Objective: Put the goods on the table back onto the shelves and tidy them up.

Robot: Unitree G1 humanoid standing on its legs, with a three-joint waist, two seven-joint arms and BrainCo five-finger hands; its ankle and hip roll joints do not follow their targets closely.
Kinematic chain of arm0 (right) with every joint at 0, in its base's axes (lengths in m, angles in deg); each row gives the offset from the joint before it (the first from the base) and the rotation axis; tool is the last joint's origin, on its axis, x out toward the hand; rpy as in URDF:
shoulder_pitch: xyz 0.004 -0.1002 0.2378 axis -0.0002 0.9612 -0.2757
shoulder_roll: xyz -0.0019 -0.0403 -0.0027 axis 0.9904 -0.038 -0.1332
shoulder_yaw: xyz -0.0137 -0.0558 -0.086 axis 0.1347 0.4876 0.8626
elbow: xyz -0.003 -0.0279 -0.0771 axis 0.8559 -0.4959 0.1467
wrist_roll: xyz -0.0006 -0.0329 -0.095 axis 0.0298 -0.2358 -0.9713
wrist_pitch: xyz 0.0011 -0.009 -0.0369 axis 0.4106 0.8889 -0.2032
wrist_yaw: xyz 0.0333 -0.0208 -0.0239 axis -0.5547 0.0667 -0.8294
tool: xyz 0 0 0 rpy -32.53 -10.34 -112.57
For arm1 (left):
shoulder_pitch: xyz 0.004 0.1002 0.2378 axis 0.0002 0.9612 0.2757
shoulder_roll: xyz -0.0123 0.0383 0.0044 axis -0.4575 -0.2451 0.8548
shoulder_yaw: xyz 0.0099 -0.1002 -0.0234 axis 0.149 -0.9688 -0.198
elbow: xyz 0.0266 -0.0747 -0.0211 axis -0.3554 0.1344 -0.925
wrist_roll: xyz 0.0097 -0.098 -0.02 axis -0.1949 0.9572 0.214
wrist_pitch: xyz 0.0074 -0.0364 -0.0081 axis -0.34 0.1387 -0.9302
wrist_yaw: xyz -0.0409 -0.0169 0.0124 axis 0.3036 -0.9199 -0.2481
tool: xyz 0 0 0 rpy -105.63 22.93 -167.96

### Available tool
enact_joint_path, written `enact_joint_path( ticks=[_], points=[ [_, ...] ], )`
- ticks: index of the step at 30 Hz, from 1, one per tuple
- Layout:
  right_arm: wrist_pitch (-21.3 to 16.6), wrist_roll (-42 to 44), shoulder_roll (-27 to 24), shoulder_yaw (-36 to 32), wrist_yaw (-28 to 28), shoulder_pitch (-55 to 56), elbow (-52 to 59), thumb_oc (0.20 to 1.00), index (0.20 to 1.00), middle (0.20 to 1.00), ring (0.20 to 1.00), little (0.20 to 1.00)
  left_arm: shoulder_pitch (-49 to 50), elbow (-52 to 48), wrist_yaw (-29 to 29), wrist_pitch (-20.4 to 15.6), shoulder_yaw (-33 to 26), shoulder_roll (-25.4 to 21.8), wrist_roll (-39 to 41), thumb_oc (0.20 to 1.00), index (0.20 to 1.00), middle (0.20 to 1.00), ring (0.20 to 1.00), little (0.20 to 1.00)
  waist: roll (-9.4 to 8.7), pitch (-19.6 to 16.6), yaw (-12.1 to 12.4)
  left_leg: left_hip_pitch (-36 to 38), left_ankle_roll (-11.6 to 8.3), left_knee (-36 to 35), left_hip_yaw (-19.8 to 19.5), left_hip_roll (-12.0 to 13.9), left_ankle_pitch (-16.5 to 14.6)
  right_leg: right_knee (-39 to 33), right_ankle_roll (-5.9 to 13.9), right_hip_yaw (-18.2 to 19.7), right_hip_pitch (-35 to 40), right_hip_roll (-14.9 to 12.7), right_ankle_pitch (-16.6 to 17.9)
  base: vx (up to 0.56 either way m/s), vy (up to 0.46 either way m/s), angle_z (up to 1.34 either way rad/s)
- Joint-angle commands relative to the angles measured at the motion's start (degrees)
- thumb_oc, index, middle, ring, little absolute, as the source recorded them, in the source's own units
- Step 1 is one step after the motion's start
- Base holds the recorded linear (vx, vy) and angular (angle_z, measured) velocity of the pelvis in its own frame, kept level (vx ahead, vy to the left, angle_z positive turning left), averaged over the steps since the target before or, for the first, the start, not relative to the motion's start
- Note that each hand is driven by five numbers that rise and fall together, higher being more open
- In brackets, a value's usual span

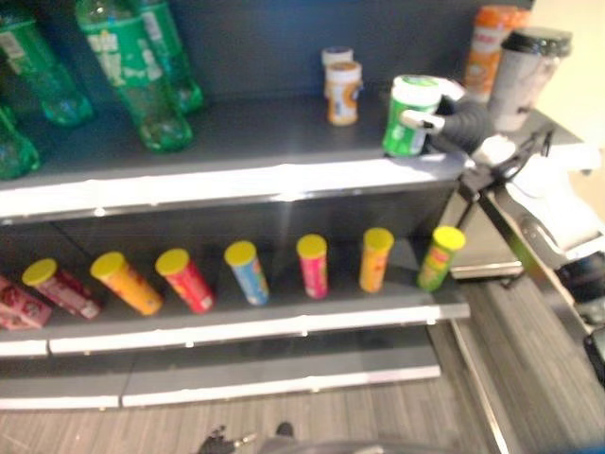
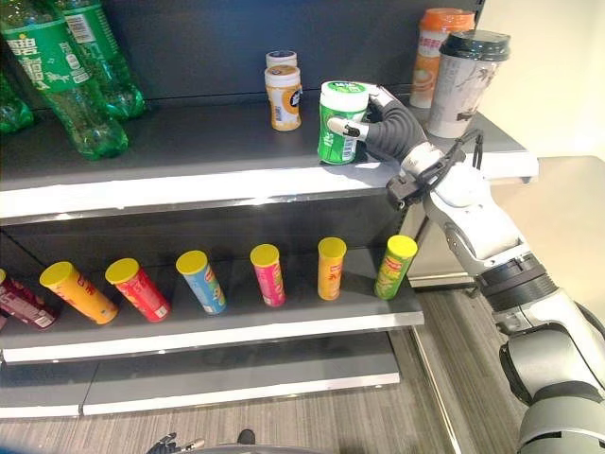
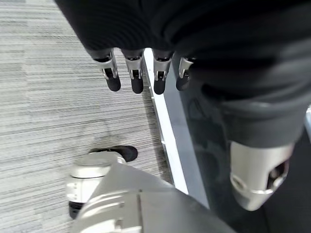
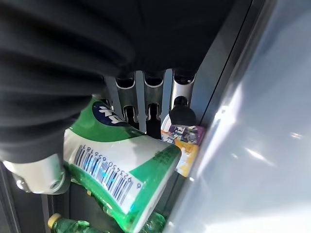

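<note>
A green canister with a white lid (image 2: 338,123) stands slightly tilted near the front of the top shelf (image 2: 189,151). My right hand (image 2: 389,128) is shut on it from the right, thumb across the front and fingers behind. The right wrist view shows the same canister (image 4: 126,170) in the grip, its barcode facing the camera. To its left on the shelf stand two small orange-labelled jars (image 2: 283,95), one behind the other. My left hand (image 3: 136,73) hangs over the floor with relaxed fingers and holds nothing.
An orange bottle (image 2: 440,43) and a lidded coffee cup (image 2: 468,80) stand at the shelf's right end, behind my arm. Green soda bottles (image 2: 66,76) stand at the top left. Several yellow-capped tubes (image 2: 267,274) stand in a row on the lower shelf.
</note>
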Motion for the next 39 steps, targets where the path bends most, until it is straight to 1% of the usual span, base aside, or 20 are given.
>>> enact_joint_path(
  ticks=[1,8,15,20,22,24,25,28,33,39],
  points=[
    [-2.2,-3.1,3.4,1.0,3.8,-9.1,-6.1,0.200,0.200,0.200,0.200,0.200,-4.0,0.6,1.4,-0.8,1.0,-4.2,2.5,1.000,1.000,1.000,1.000,1.000,-3.67,0.3,1.4,1.6,-1.43,3.2,4.9,-0.1,-8.5,2.6,2.21,1.7,-4.4,-2.7,-2.4,0.00,0.000,0.00],
    [-1.6,-6.8,6.5,1.2,5.7,-10.4,-9.3,0.200,0.200,0.200,0.200,0.200,-4.8,0.3,2.2,-0.7,1.8,-3.6,3.4,1.000,1.000,1.000,1.000,1.000,-4.00,0.4,2.1,1.3,-1.14,3.3,4.4,-0.7,-8.7,2.4,2.44,1.2,-4.3,-3.4,-2.1,0.00,0.000,0.00],
    [-1.4,-8.8,7.2,3.1,5.5,-11.6,-8.8,0.200,0.200,0.200,0.200,0.200,-4.9,-0.2,2.2,-0.7,2.5,-3.2,3.6,1.000,1.000,1.000,1.000,1.000,-4.27,0.7,2.3,1.2,-1.00,3.4,4.4,-0.9,-8.8,2.7,2.43,1.0,-4.3,-3.7,-2.1,0.00,0.000,0.00],
    [-1.7,-8.2,6.9,4.3,4.9,-12.8,-6.5,0.200,0.200,0.200,0.200,0.200,-5.1,-0.7,2.4,-0.8,2.6,-3.4,3.9,1.000,1.000,1.000,1.000,1.000,-4.49,1.0,2.3,1.1,-0.91,3.6,4.5,-0.9,-9.0,2.7,2.51,1.2,-4.5,-3.8,-2.1,0.00,0.000,0.00],
    [-1.8,-8.0,6.4,4.6,4.8,-13.1,-5.1,0.200,0.200,0.200,0.200,0.200,-5.1,-0.7,2.4,-0.8,2.5,-3.4,4.0,1.000,1.000,1.000,1.000,1.000,-4.63,1.1,2.2,1.1,-0.90,3.7,4.8,-0.9,-9.0,2.7,2.53,1.2,-4.6,-3.8,-2.0,0.00,0.000,0.00],
    [-1.7,-7.8,4.4,5.4,3.7,-13.4,-1.4,0.200,0.200,0.200,0.200,0.200,-5.1,-0.9,2.4,-0.7,2.2,-3.5,4.0,1.000,1.000,1.000,1.000,1.000,-4.90,1.2,1.8,1.1,-0.94,3.7,5.0,-0.7,-9.1,2.7,2.59,1.3,-4.8,-3.8,-1.9,0.00,0.000,0.00],
    [-1.7,-7.8,4.4,5.4,3.7,-13.4,-1.4,0.200,0.200,0.200,0.200,0.200,-5.1,-0.9,2.4,-0.7,2.2,-3.5,4.0,1.000,1.000,1.000,1.000,1.000,-4.90,1.2,1.8,1.1,-0.94,3.7,5.0,-0.7,-9.1,2.7,2.59,1.4,-4.8,-3.8,-1.9,0.00,0.000,0.00],
    [-2.0,-7.4,1.5,5.8,3.5,-13.5,1.7,0.200,0.200,0.200,0.200,0.200,-4.7,-0.7,2.5,-0.7,1.8,-3.6,3.7,1.000,1.000,1.000,1.000,1.000,-5.08,1.2,1.0,1.3,-0.92,3.8,5.6,-0.5,-9.3,2.8,2.59,1.8,-5.2,-3.7,-1.9,0.00,0.004,0.02],
    [-2.5,-6.7,-0.7,5.8,3.3,-13.7,5.1,0.200,0.200,0.200,0.200,0.200,-4.3,-0.8,2.5,-0.6,1.2,-3.7,3.1,1.000,1.000,1.000,1.000,1.000,-5.22,1.2,0.3,1.7,-0.89,3.9,6.6,-0.3,-9.6,2.7,2.59,2.5,-5.4,-3.4,-1.8,0.00,0.000,0.00],
    [-2.7,-6.1,-3.4,6.3,3.2,-14.9,5.5,0.200,0.200,0.200,0.200,0.200,-4.6,-1.6,2.4,-0.8,1.2,-4.0,2.6,1.000,1.000,1.000,1.000,1.000,-5.56,1.3,-0.5,2.3,-1.01,4.2,7.6,0.3,-10.0,2.8,2.52,3.1,-5.6,-3.0,-1.9,-0.01,-0.005,-0.06]
  ],
)
